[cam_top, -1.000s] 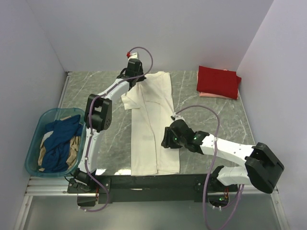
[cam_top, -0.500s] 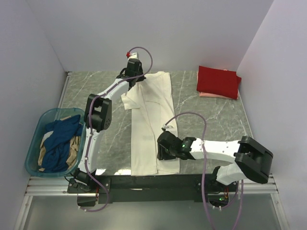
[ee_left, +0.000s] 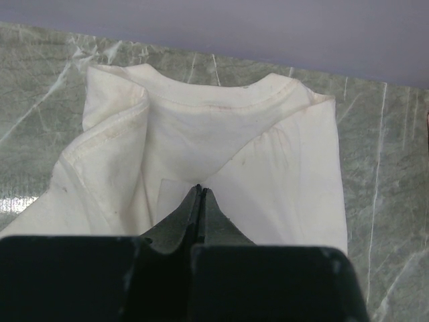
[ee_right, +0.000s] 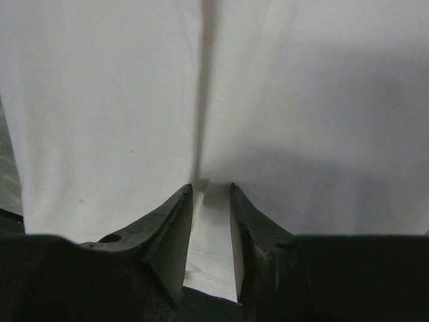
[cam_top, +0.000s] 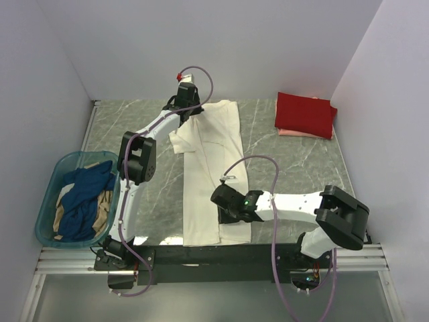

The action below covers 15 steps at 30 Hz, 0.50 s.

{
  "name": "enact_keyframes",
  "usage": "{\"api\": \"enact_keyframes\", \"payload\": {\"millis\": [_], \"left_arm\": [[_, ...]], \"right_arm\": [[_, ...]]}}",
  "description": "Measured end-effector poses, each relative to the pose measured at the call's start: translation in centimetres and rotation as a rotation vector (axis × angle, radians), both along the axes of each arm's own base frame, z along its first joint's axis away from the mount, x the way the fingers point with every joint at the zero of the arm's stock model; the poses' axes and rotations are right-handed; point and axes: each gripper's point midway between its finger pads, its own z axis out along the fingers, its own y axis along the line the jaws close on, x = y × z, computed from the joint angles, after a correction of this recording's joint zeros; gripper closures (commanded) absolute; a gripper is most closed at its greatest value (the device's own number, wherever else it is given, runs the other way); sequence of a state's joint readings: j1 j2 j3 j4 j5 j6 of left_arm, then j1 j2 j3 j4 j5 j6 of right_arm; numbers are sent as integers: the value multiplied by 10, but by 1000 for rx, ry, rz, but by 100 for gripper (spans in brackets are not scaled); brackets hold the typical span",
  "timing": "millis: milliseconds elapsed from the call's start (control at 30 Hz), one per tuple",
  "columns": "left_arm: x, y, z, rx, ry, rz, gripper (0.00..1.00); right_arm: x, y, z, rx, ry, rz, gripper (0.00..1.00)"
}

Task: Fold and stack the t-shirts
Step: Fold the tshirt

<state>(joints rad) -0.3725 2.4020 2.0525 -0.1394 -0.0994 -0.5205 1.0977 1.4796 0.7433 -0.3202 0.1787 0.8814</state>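
The main risk lies at the lower middle of the top view, where the right gripper [ee_right: 211, 188] sits low on the cream-white t-shirt [cam_top: 208, 154]. Its jaws are narrowly spread, straddling the line where the two folded-in edges meet. If they close there they may catch only one layer, or one flap. Lifting would then pull the lengthwise fold open and drag the hem askew.

At the upper middle, the left gripper [ee_left: 200, 190] has its jaws pressed together just below the collar. Whether a thin fold is nipped between them cannot be told. If it merely rests there, the neck end could slide once the other end is raised. The shirt lies stretched from collar at the top to hem near the arm bases (a long span for one pinch to control).

Elsewhere, a folded red t-shirt [cam_top: 305, 113] sits on a pale pink t-shirt [cam_top: 295, 133] at the upper right, well apart. The teal basket [cam_top: 41, 215] at the left holds a dark blue t-shirt [cam_top: 84, 194] and a tan t-shirt [cam_top: 104, 201]. The marbled surface [cam_top: 295, 168] between shirt and stack is bare. The right arm's looping cable [cam_top: 268, 164] hangs over that path and could brush the cloth.
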Motion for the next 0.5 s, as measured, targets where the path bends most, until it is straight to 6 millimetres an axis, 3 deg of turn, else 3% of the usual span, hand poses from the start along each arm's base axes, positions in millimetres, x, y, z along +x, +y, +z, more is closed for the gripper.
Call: {"api": "enact_keyframes", "payload": {"millis": [167,300,500], "left_arm": [[0,0,0,-3,1,-3,100],[0,1,0,-4,2,-4,100],[0,1,0,-8,3,-9,100]], "right_arm": [[-2,-7,-4,-33,6,-12,76],[-4,-10,-5,-49,10,-13,78],[-6,-5,-3,-56,10,2,61]]}}
